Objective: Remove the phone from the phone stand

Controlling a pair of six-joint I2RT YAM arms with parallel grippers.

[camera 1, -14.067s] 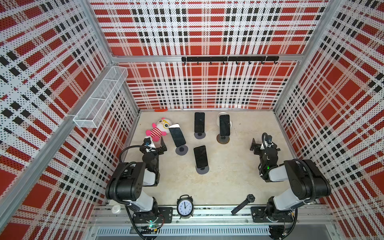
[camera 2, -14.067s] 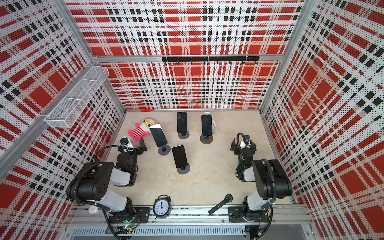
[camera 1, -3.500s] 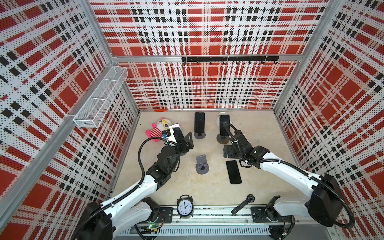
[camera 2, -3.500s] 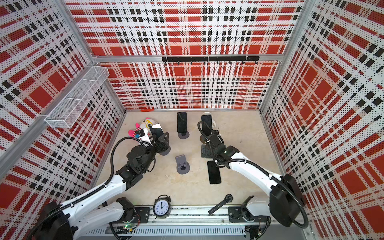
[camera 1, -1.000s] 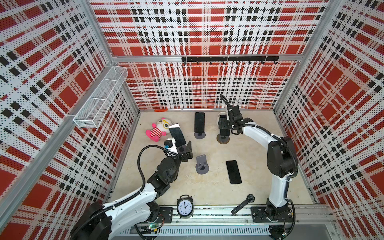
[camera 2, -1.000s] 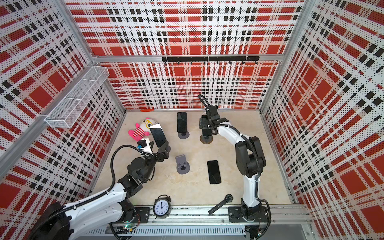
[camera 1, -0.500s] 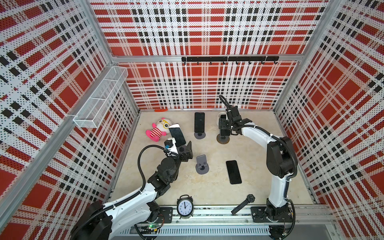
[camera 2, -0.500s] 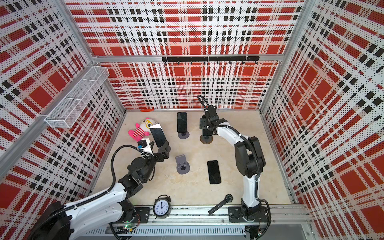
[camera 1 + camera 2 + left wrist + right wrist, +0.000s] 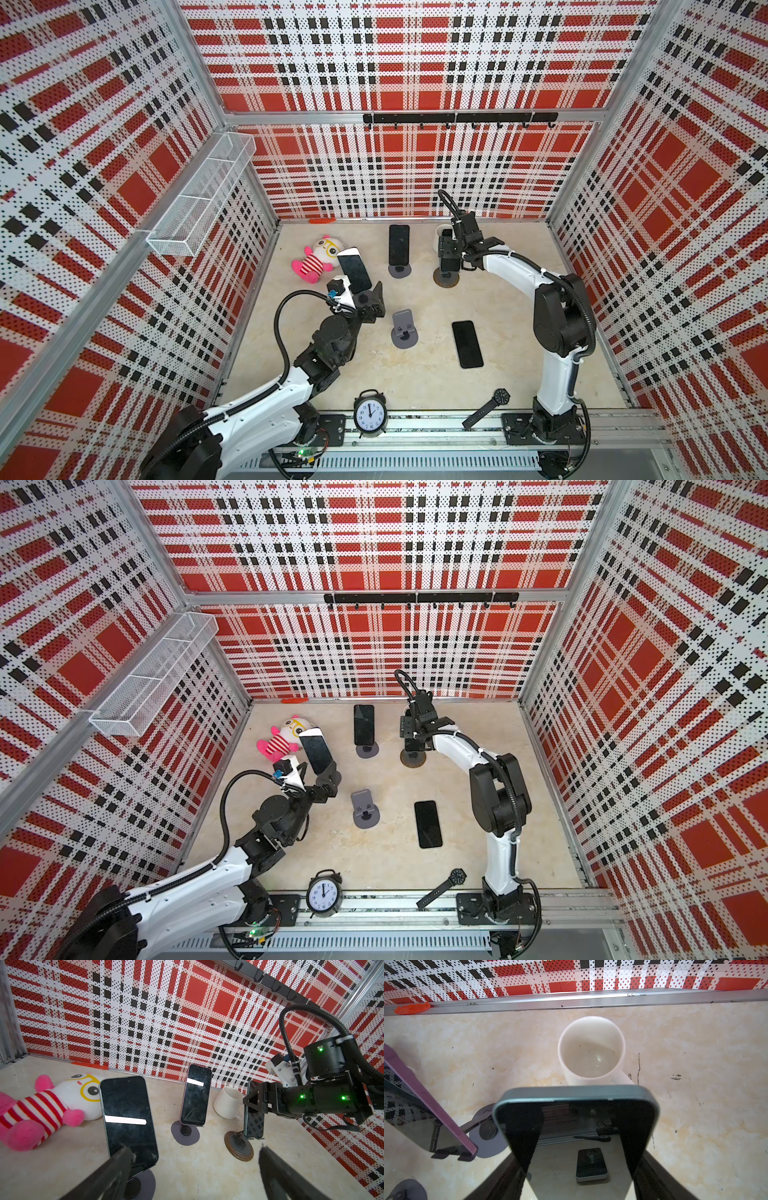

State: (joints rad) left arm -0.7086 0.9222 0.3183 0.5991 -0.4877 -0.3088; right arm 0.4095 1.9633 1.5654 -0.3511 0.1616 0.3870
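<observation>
At the left, the left gripper (image 9: 195, 1152) is held wide open close to the left phone (image 9: 354, 270), which is propped on a stand beside a plush (image 9: 312, 262). Toward the middle, a second phone (image 9: 399, 245) is propped on a grey stand, nearer than which an empty stand (image 9: 404, 330) and a flat phone (image 9: 467, 344) are seen. At the right, the teal phone (image 9: 254, 1124) is seated on the wooden stand (image 9: 446, 277) before a mug (image 9: 591, 1049) and is clamped at its side edges by the right gripper (image 9: 449, 259).
</observation>
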